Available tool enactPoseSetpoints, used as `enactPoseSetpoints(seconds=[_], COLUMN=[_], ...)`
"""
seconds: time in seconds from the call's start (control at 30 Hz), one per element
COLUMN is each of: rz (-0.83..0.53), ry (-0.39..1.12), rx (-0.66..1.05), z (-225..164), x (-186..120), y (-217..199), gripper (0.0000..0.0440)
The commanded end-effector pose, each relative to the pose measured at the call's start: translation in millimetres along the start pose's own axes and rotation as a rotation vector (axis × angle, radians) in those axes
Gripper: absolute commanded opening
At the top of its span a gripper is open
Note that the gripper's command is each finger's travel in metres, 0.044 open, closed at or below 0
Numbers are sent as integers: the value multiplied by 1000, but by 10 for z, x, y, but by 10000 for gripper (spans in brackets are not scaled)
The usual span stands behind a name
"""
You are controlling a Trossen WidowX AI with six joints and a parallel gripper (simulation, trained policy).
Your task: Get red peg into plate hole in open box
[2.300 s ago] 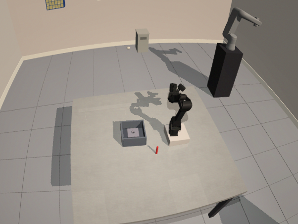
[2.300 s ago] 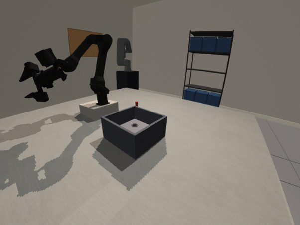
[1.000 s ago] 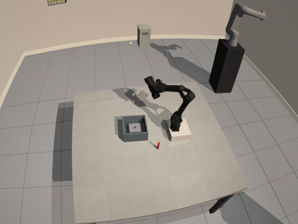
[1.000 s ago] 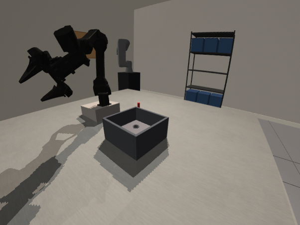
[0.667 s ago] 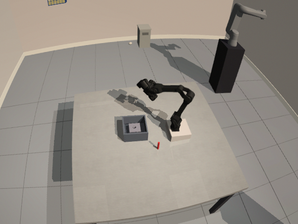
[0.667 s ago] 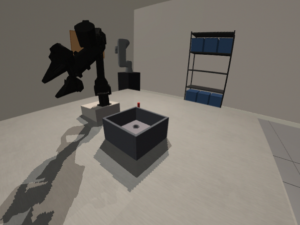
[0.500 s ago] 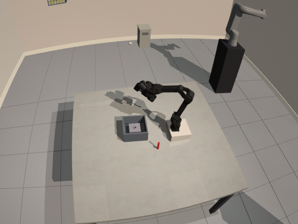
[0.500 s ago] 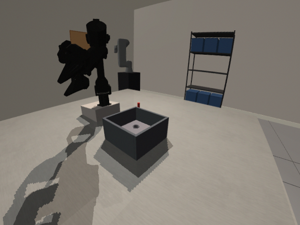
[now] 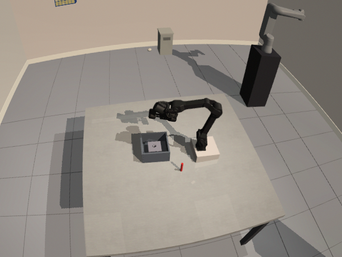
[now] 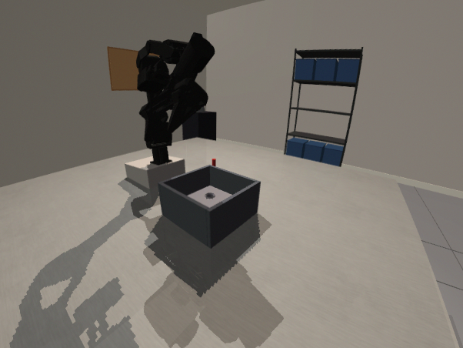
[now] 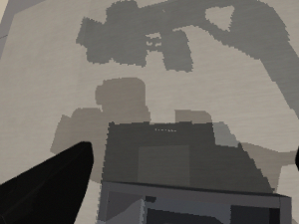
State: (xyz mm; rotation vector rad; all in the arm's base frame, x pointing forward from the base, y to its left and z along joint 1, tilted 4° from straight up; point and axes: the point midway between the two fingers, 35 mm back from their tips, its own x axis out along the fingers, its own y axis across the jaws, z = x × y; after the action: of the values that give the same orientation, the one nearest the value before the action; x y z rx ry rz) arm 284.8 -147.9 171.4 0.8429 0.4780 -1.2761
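the red peg (image 9: 182, 167) (image 10: 214, 162) stands outside the box's walls (image 9: 155, 157) (image 10: 235, 212).

Black arm (image 9: 196, 104) (image 10: 157, 125) swung across, fingers (image 9: 172, 116) (image 10: 178, 111) nearer the open box (image 9: 156, 158) (image 10: 184, 212) (image 11: 194, 190)
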Motion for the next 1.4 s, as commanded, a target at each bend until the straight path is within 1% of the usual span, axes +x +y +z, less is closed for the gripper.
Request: enactPoseSetpoints(seconds=[0.0,0.2,0.37,0.6,0.83,1.1,1.37], rz=[19,37,36,1,-69,-159,-197], ry=[67,171,263,388,487,556,582], rx=[-126,-305,-449,-621,-757,-880,-953], z=[-257,-674,-1027,-1464,-1803,-2103,-2385], x=[-166,-425,-657,-960,-1197,-1340,-1290], y=[66,54,-49,-324,-682,-1073,-1330], gripper=[440,440,440,440,440,440,440])
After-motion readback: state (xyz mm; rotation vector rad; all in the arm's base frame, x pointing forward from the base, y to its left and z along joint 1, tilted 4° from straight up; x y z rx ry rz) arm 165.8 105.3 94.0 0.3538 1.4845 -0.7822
